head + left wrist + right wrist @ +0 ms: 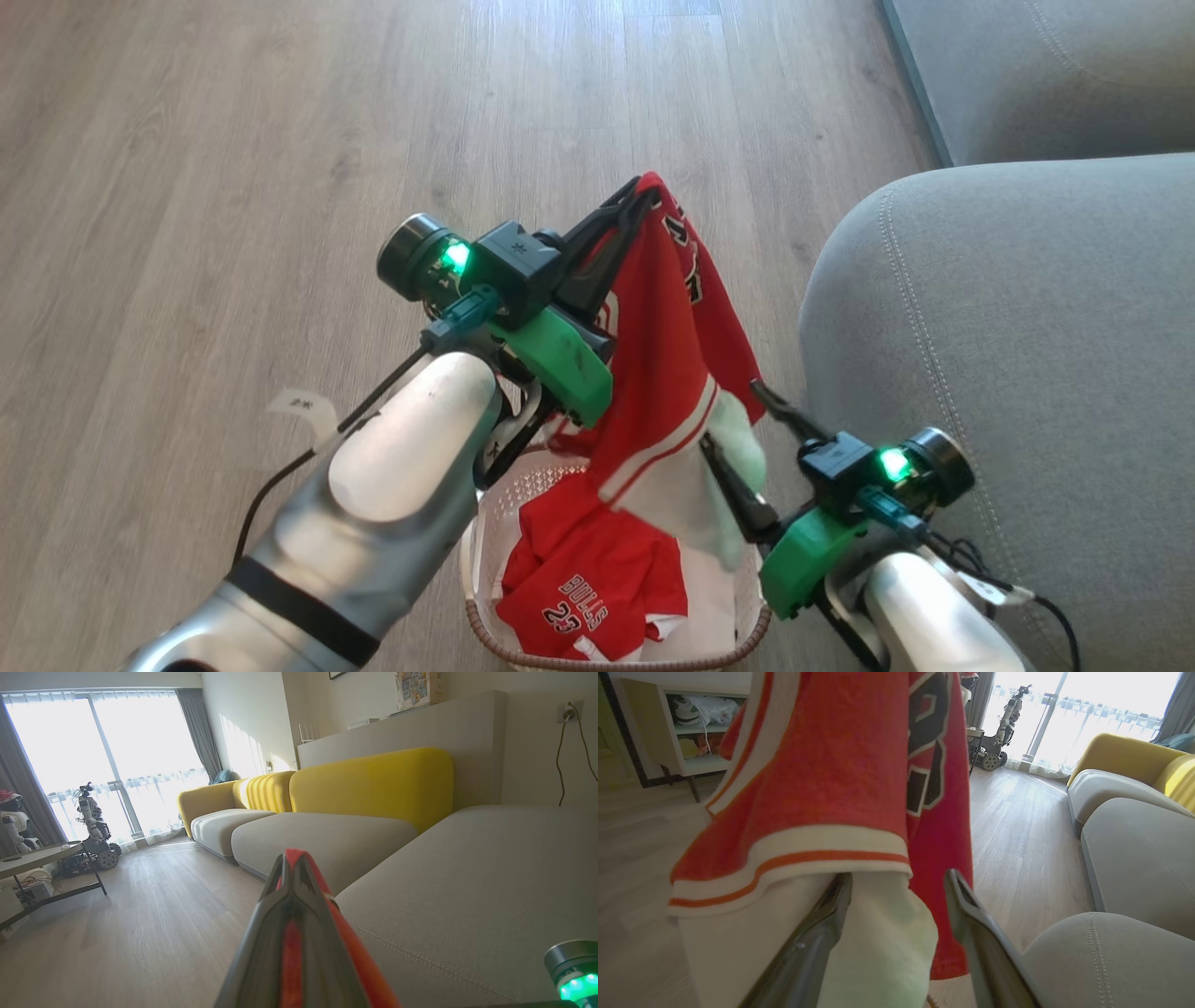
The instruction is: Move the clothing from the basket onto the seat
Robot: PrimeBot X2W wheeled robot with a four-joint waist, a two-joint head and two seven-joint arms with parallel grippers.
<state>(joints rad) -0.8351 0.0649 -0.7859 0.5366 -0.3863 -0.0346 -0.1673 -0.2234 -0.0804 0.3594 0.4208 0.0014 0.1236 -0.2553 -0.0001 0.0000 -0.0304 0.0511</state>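
Note:
My left gripper (642,194) is shut on the top of a red jersey (667,373), which hangs from it above the basket (481,537). In the left wrist view the shut fingers (292,861) pinch red fabric. My right gripper (731,417) stands open at the jersey's lower hem. In the right wrist view, the red jersey (831,765) and a pale cloth (878,938) hang between that gripper's (899,884) spread fingers. A second red jersey (583,593) marked BULLS 23 lies in the basket. The grey seat (1027,373) is directly to the right.
Wood floor (233,187) spreads to the left and ahead. Another grey cushion (1055,65) lies at the top right. A yellow-backed sofa (373,784), a low table (42,856) and another robot (93,830) by the window stand farther off. A shelf unit (691,728) is behind the jersey.

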